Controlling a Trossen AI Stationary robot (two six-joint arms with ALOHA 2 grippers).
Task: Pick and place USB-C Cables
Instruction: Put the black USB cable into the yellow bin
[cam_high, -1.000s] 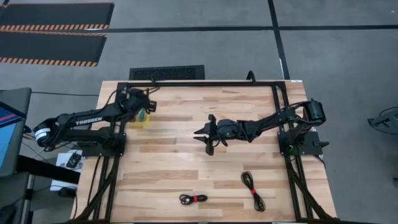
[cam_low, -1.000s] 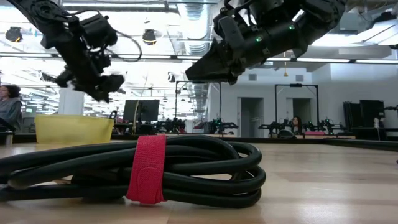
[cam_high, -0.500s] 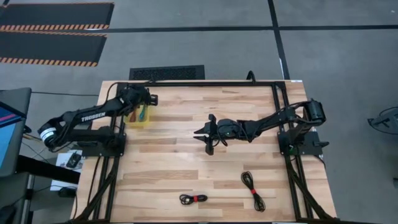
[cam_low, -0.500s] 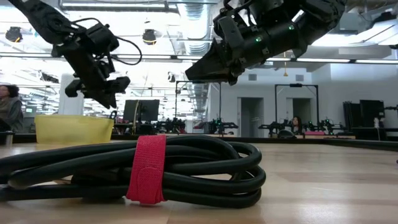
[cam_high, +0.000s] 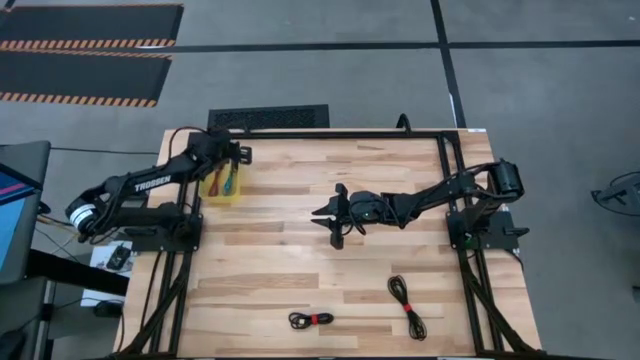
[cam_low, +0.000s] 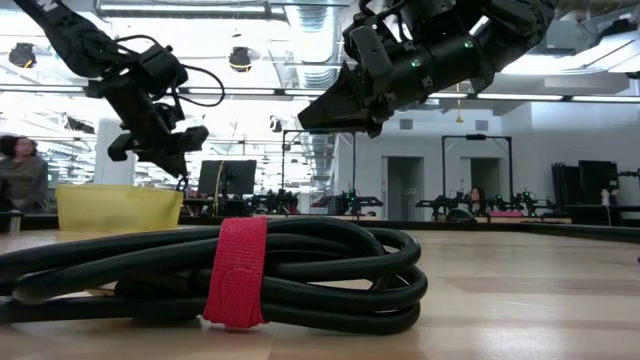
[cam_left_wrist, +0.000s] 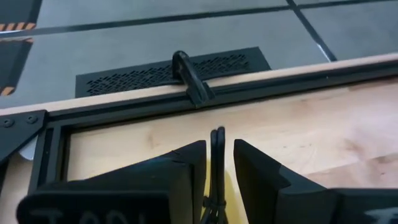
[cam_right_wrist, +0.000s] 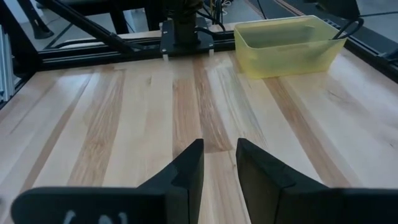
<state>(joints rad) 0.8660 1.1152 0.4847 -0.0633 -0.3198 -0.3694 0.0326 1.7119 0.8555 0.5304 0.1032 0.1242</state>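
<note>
A yellow bin (cam_high: 222, 197) stands near the table's far left corner, with teal-blue (cam_high: 231, 183) and maroon-red (cam_high: 214, 186) cables in it. A plain black cable (cam_right_wrist: 347, 28) rests in the bin, its loop end poking over the rim. My left gripper (cam_high: 240, 156) hovers open just beyond the bin's far side, and the black cable (cam_left_wrist: 217, 155) shows through the gap between its fingers. Two black cables with red ties (cam_high: 311, 319) (cam_high: 406, 304) lie flat near the table's near edge. My right gripper (cam_high: 318, 213) hangs open over the table's middle.
A black frame rail (cam_left_wrist: 205, 99) runs along the table's far edge, close in front of my left gripper. One tied cable (cam_low: 220, 275) fills the low view's foreground. Bare wood (cam_right_wrist: 186, 93) lies between my right gripper and the bin (cam_right_wrist: 286, 46).
My left gripper has drawn back from above the bin toward the table's far edge, uncovering the bin and the cables in it. My right arm has kept still.
</note>
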